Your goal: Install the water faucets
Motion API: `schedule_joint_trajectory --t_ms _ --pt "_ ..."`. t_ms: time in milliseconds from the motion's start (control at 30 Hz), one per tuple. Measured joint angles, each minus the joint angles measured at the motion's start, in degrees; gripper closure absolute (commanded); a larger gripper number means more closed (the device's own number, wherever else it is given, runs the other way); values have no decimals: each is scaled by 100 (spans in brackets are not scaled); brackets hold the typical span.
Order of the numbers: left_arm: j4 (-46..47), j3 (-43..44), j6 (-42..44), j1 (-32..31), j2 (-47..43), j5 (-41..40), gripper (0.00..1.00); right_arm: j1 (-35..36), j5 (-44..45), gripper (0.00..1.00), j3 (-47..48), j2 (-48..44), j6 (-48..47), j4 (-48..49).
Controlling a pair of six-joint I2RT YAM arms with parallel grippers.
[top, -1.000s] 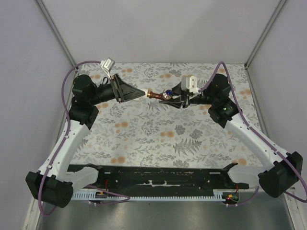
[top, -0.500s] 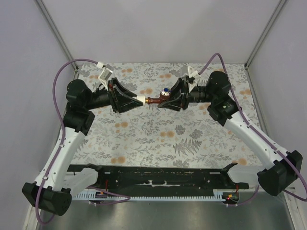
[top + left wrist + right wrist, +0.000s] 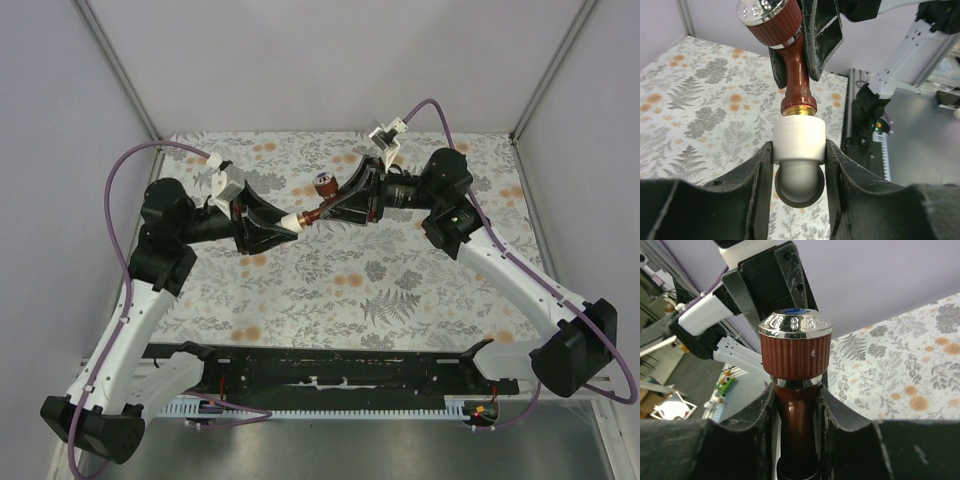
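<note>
Both wrists have rolled since half a second ago, and the tap point(image 3: 312, 212), which lay level between them, now slopes up and away from the left arm. Its knob point(image 3: 322, 183) has shifted left and sits higher in the top view. The left arm has moved slightly down in the top view, and its cable now arches wider.

The left gripper point(image 3: 283, 225) is closed on a white fitting point(image 3: 292, 221). In its wrist view the two dark fingers point(image 3: 760, 185) press the fitting's point(image 3: 799, 137) sides, with the rounded end of the fitting showing between them below. The tap's point(image 3: 794, 75) brass collar sits right at the fitting's open mouth, touching it; how far the thread has gone in I cannot tell.

The right gripper point(image 3: 335, 207) is closed on the tap's red-brown stem just under the knob. In its wrist view both fingers point(image 3: 826, 415) lie against the stem point(image 3: 795, 420), and the ribbed knob point(image 3: 795, 356) with its chrome top stands above them.

Tap and fitting hang in one line between the grippers, clear of the table point(image 3: 400, 290), over the far middle of its flowered cloth.
</note>
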Motion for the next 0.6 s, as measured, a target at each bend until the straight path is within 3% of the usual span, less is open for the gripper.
schedule_joint_trajectory --t_ms 367,600 --pt "-590 -372 1670 -365 -503 -1467 98 57 750 100 -92 44 970 -1051" --pt "-800 -1012 2750 -1578 -1233 -3705 98 140 977 100 -203 280 1746 -1276"
